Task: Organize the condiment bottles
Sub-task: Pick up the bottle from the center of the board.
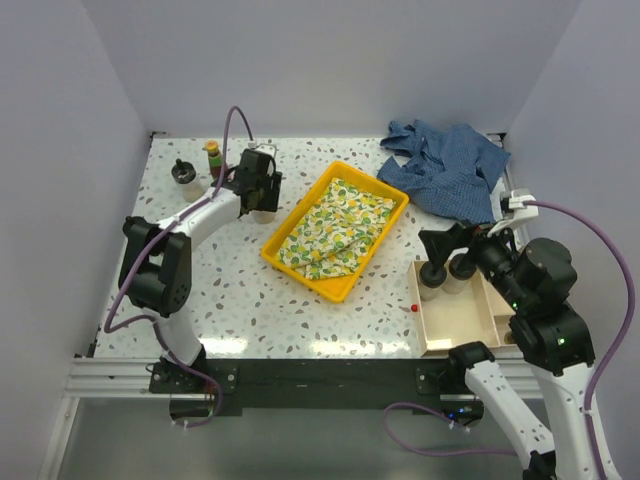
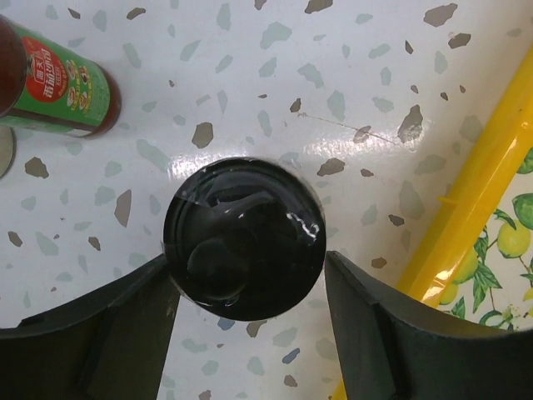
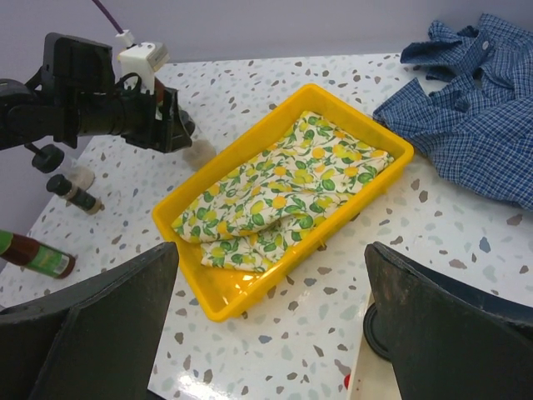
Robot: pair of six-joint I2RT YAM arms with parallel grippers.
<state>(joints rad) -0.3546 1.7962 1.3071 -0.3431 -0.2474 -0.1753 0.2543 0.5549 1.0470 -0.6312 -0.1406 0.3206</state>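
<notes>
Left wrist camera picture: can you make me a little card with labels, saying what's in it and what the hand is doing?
view: looking straight down at the speckled table
middle: jar with a round black lid
left hand: one finger on each side of the jar; cannot tell if it is squeezing
top left corner: bottle with a green label, partly cut off
right edge: yellow tray with a lemon cloth inside

I am seeing cloth [image 1: 335, 225] lying in the mid-table tray [image 1: 300, 278]; shirt [image 1: 450, 170] at its two o'clock, box [image 1: 452, 325] holding two jars [image 1: 433, 275] at four, bottle [image 1: 212, 155] at ten.
</notes>
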